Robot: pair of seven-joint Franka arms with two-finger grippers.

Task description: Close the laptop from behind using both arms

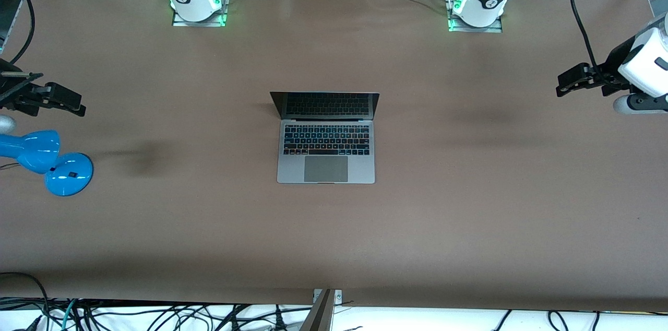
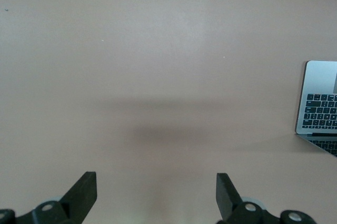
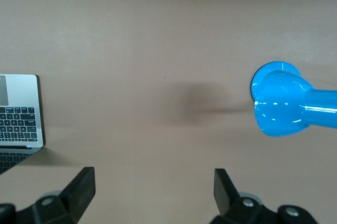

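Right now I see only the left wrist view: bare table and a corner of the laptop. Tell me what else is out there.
Observer: The laptop is open in the middle of the table, its lid standing up on the side toward the arm bases.
Operator: Give me the right gripper.
Observer: The right gripper hangs open over the right arm's end of the table, holding nothing.
Operator: Name anything near it.
Observer: A blue lamp sits at that end, nearer to the front camera than the spot under the gripper.
Operator: Say where my own gripper is.
Observer: The left gripper is open over the left arm's end, well clear of the laptop.
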